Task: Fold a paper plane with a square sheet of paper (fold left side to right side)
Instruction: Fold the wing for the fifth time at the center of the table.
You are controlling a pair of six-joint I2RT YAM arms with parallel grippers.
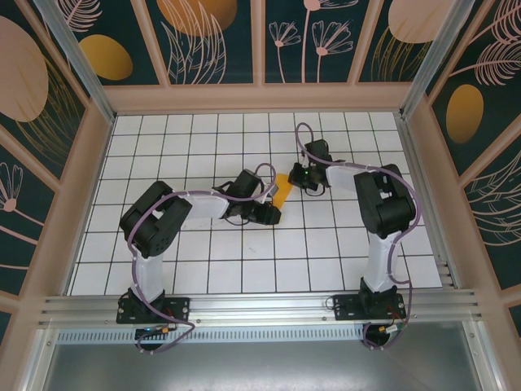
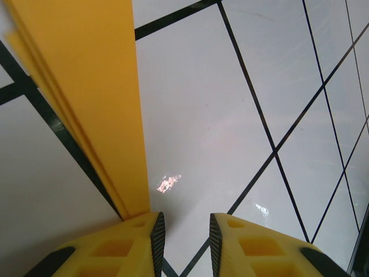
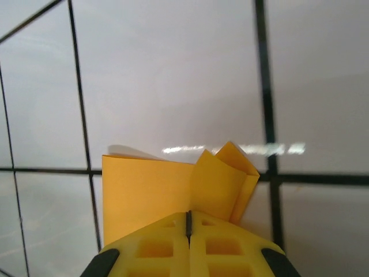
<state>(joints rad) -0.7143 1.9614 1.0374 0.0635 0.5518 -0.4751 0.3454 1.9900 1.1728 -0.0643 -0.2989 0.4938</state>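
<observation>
The right claw is pinched shut on the near edge of the paper. The paper comes out from its tips and lies over the white counter. On the right side a small flap stands up, bent and not flat.

The left claw is a little open, with nothing between its tips. You can see the counter through the gap. The paper runs just beside its left finger. It is a few thin layers on top of each other, and their edges do not quite line up.

From above, the paper sits in the middle of the counter, between the two claws. It looks tipped up, not flat.

I think the step is to bring the left side over to the right side. To do it well, the right claw should hold tight so the paper cannot slide. The left claw should get its tips around the loose layers, not beside them, and take them all together. Then go slow, line up the edges, and only then press the fold down. The flap could get squashed crooked, so lay it flat first. Paper is thin and bendy, so a hard tug may tear it.
</observation>
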